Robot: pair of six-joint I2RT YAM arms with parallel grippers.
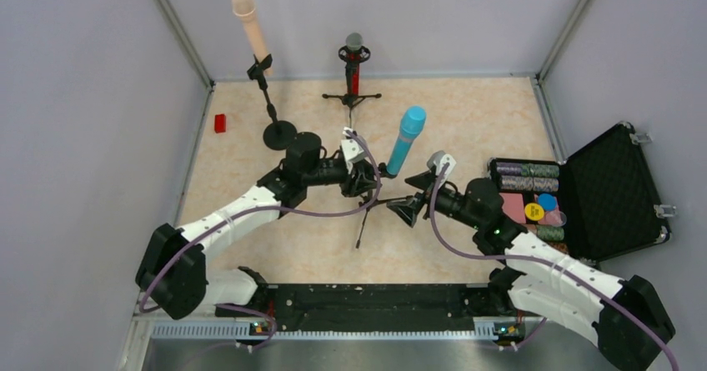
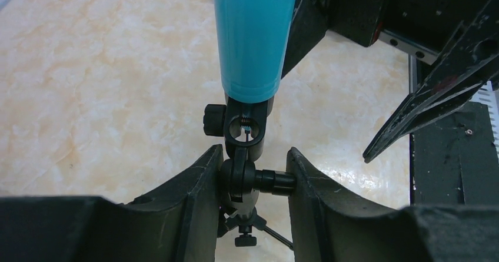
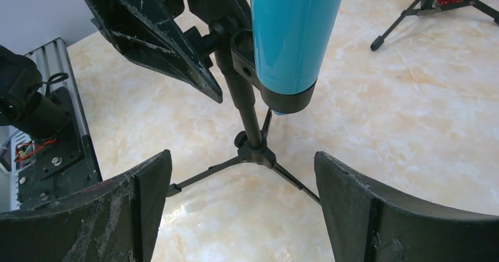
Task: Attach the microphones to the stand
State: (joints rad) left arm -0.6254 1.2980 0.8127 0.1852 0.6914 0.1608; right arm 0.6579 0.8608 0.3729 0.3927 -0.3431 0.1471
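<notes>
The light-blue microphone (image 1: pixel 406 142) stands tilted in the clip of a small black tripod stand (image 1: pixel 364 213) at the table's middle. My left gripper (image 1: pixel 363 184) is shut on that stand's swivel joint (image 2: pixel 246 179), just under the blue microphone (image 2: pixel 253 38). My right gripper (image 1: pixel 408 208) is open and empty, just right of the stand. In the right wrist view it (image 3: pixel 241 185) faces the tripod (image 3: pixel 253 147) below the blue microphone (image 3: pixel 294 32). The peach-beige microphone (image 1: pixel 246 22) sits in a round-base stand (image 1: pixel 279 133). The red microphone (image 1: pixel 354 62) sits in a tripod stand at the back.
An open black case (image 1: pixel 621 192) with poker chips (image 1: pixel 534 200) lies at the right. A small red block (image 1: pixel 220 122) lies by the left wall. Grey walls enclose three sides. The black rail (image 1: pixel 367 300) runs along the near edge.
</notes>
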